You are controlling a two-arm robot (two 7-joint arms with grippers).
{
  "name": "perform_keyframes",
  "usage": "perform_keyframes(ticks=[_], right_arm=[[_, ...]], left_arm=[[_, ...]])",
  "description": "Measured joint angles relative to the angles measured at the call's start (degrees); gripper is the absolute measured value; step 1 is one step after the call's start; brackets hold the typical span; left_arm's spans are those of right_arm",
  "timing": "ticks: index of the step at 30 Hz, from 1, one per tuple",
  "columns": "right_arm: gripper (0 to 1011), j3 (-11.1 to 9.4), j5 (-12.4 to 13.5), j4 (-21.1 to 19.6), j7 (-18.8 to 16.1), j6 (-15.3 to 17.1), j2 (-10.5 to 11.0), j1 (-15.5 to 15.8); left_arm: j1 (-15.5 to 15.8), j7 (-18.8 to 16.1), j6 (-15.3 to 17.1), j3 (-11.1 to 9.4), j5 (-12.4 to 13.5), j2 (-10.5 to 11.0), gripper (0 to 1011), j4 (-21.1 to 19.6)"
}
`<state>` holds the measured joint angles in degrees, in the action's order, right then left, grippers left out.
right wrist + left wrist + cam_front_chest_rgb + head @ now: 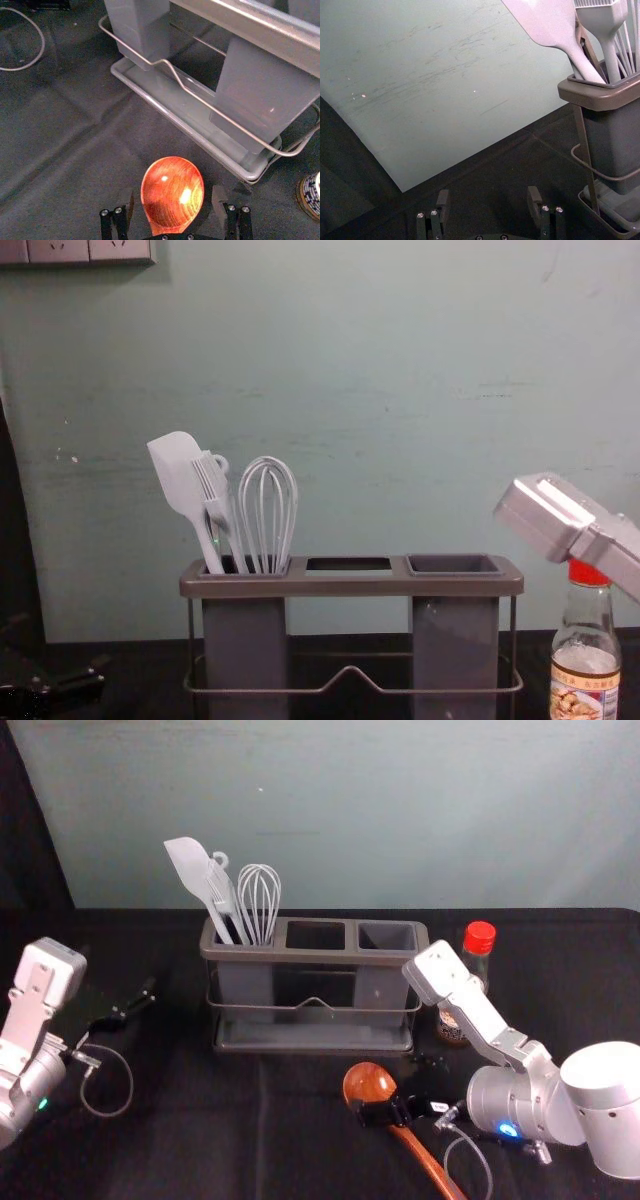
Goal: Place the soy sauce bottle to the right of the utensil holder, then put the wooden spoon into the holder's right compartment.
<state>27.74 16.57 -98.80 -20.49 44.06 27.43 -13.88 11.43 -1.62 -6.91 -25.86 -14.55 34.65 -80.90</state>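
Now, my right gripper (173,198): open, empty, astride the wooden spoon (368,1082).
Spoon: on the bench (210,1140); centre its neck, close evenly.
Bottle (585,665): right of the holder (314,957).
Left gripper (489,195): open, left of it.

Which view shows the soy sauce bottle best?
Chest view: the soy sauce bottle shows its label clearly. In the head view, the right arm partly hides it; the right wrist view catches its lower part.

Head looks down, chest forward (both share holder (320,957)).

Left tool (120,982) open, aside; right tool (400,1088) open, low.
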Motion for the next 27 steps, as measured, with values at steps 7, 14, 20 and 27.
perform_keyframes(ticks=[7, 14, 20, 27], right_arm=[[1003, 0.4, -1.1, 2.6, -0.8, 0.3, -1.5, -1.2], [1002, 1.0, -2.2, 4.4, -1.6, 0.4, -2.6, -2.1], [1003, 1.1, -3.4, 5.2, -2.0, 0.4, -3.2, -2.5], [1003, 1.2, -4.5, 6.0, -2.5, 0.3, -3.8, -2.8]], left_arm=[[0.0, 0.0, 0.0, 0.0, 0.0, 0.0, 1011, 0.0], [0.0, 0.0, 0.0, 0.0, 0.0, 0.0, 1012, 0.0], [0.0, 0.0, 0.0, 0.0, 0.0, 0.0, 1012, 0.0], [0.0, 0.0, 0.0, 0.0, 0.0, 0.0, 1011, 0.0]])
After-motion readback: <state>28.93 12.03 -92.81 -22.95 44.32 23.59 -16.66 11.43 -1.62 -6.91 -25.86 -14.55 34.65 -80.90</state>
